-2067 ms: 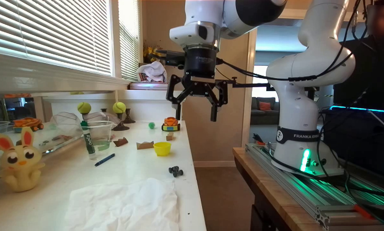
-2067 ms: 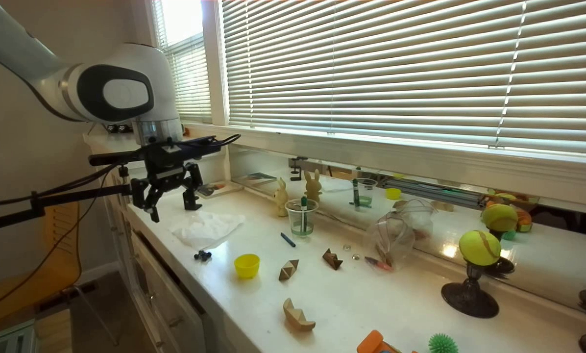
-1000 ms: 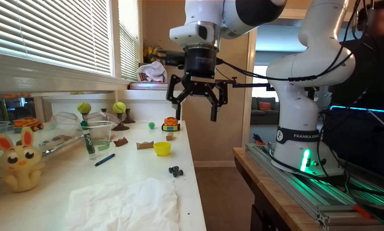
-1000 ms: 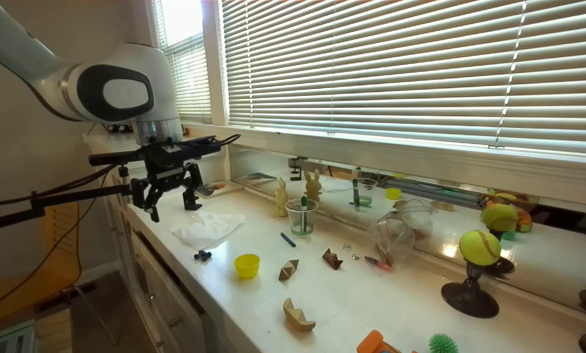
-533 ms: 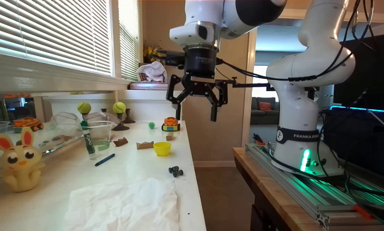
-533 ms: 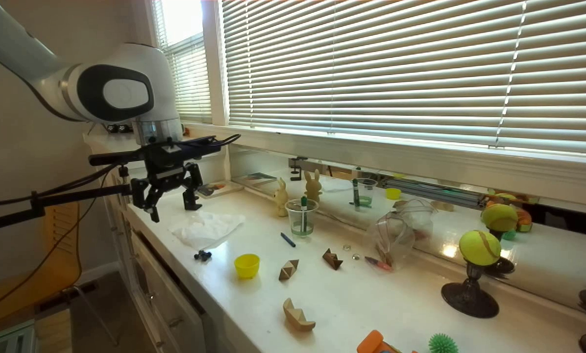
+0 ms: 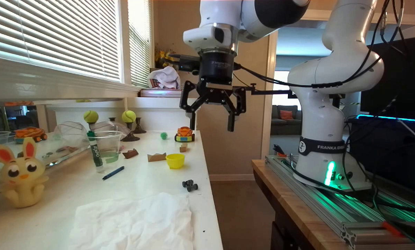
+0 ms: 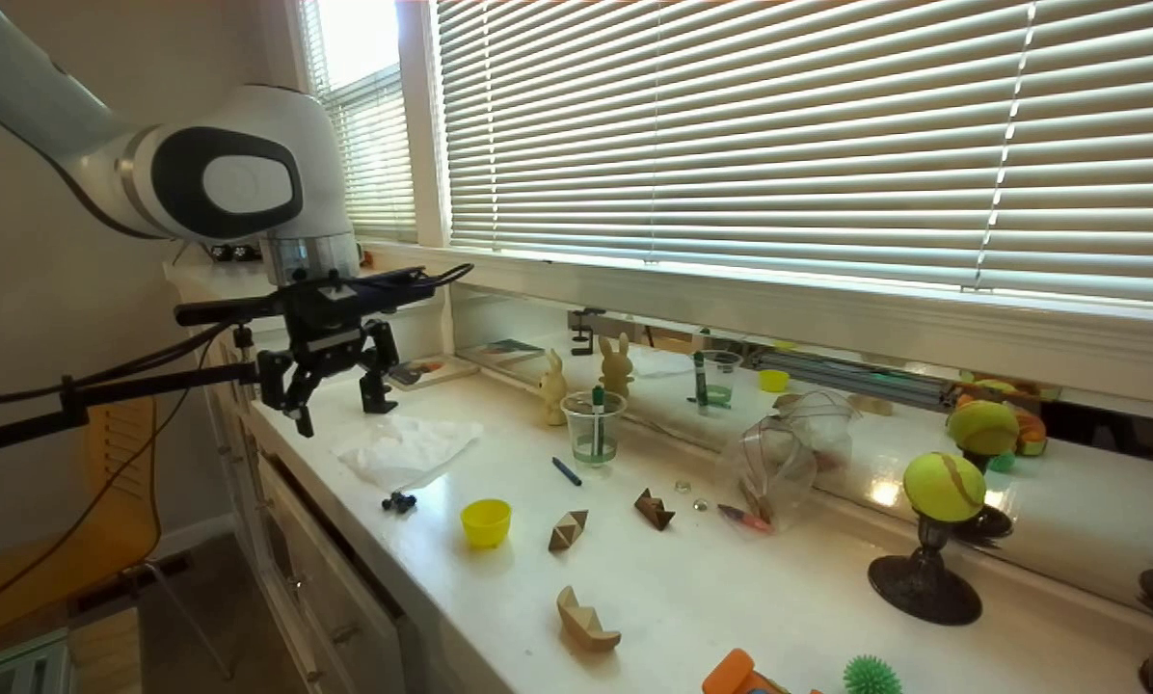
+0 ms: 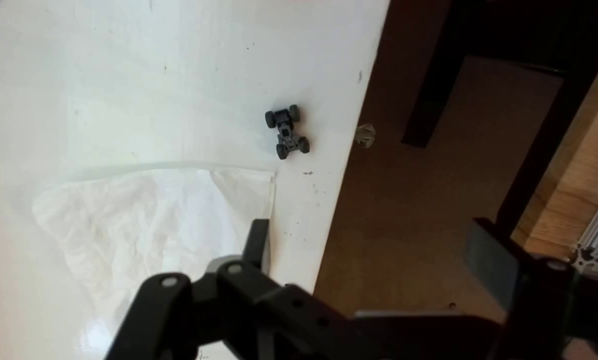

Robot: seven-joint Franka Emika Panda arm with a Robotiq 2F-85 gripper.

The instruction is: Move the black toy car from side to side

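The black toy car (image 7: 190, 185) is a tiny toy with dark wheels. It stands on the white counter near the counter's open edge, in both exterior views (image 8: 399, 503). In the wrist view the car (image 9: 287, 132) is above the middle of the picture, ahead of the fingers and apart from them. My gripper (image 7: 211, 130) is open with nothing between its fingers, well above the counter. It also shows open in an exterior view (image 8: 341, 416). In the wrist view the gap between the fingers (image 9: 370, 227) lies over the counter edge and the floor.
A crumpled white paper (image 9: 139, 225) lies beside the car. A yellow cup (image 7: 175, 161), a dark pen (image 7: 113, 173), folded brown pieces (image 8: 569, 530), a clear cup with a marker (image 8: 594, 431) and a bunny figure (image 7: 23, 175) stand along the counter. The counter edge (image 9: 346, 170) drops to the floor.
The arm, gripper, car and counter objects have not visibly moved. A person at the top right of an exterior view has gone out of sight.
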